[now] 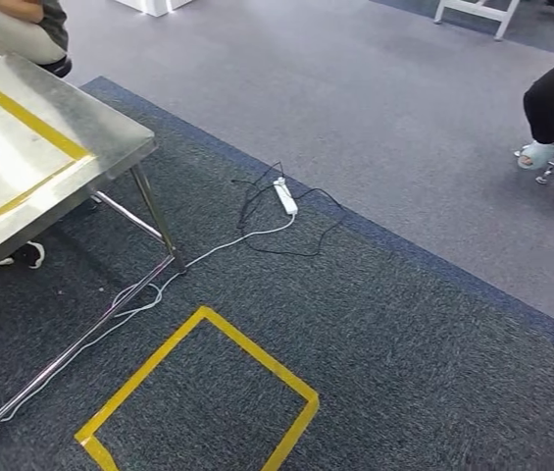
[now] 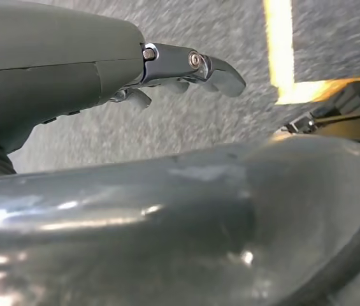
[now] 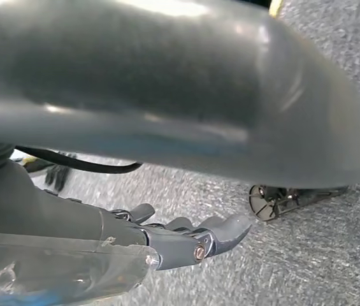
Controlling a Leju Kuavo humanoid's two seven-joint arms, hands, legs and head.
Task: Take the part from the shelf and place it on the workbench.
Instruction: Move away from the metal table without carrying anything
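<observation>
Workbench table (image 1: 44,167), steel-topped with a yellow tape outline, stands at your upper left in the head view; no part lies on the stretch of it you can see. On the dark carpet (image 1: 377,334) before you lies a yellow tape square (image 1: 199,392), with a white power strip (image 1: 284,195) and cables beyond. Your left hand (image 2: 168,73) and right hand (image 3: 182,236) hang over the carpet, fingers loosely extended, holding nothing. A seated person's leg (image 1: 551,103) shows at far right
</observation>
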